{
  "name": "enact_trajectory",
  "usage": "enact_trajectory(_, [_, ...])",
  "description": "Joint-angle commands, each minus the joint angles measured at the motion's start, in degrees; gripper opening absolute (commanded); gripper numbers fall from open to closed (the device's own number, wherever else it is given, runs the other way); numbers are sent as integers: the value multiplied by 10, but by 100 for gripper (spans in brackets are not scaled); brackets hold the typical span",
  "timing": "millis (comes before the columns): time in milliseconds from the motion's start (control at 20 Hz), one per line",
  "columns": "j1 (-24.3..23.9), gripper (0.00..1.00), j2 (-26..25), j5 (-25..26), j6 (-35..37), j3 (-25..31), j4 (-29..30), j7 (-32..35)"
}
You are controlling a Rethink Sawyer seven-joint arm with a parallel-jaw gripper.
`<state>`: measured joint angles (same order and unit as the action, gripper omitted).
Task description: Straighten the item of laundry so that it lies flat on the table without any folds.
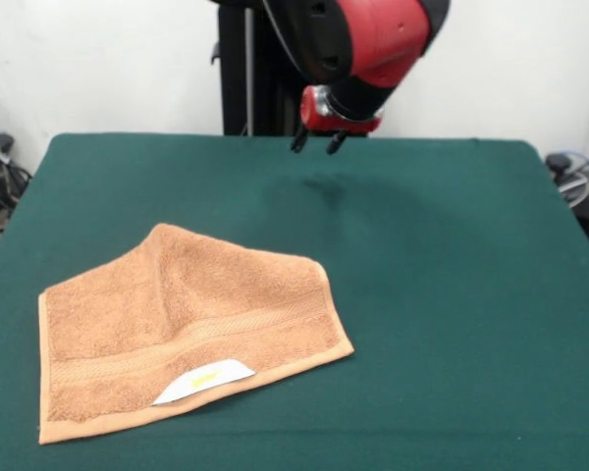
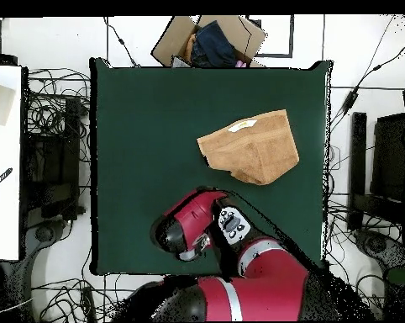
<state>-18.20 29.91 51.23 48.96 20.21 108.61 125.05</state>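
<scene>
The item of laundry [image 1: 177, 319] is an orange-tan towel lying on the near left part of the green table [image 1: 452, 294]. It is folded over on itself, with a raised crease running through its middle. A woven band runs near its front edge, beside a white label [image 1: 204, 381] with a yellow mark. My gripper [image 1: 315, 145] hangs over the far middle of the table, well behind the towel and clear of it, open and empty. From overhead the towel [image 2: 249, 147] lies right of centre on the table [image 2: 147, 151], and the red arm [image 2: 193, 227] covers the gripper.
A cardboard box [image 2: 207, 40] with dark clothing stands just past the table edge opposite the robot's base. Cables lie on the floor all around. A white surface [image 2: 4, 160] sits to the left. The black pedestal column [image 1: 243, 69] rises behind the table.
</scene>
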Motion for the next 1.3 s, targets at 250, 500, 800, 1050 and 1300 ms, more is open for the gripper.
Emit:
enact_trajectory(250, [-3, 100, 3, -40, 78, 77, -75, -168])
enact_trajectory(500, [-3, 100, -12, -27, 69, 81, -95, -167])
enact_trajectory(800, [8, 100, -43, -3, 53, 77, -131, -161])
enact_trajectory(1050, [12, 100, -66, 6, 43, 73, -153, -161])
enact_trajectory(1300, [13, 100, -72, 8, 36, 70, -161, -156])
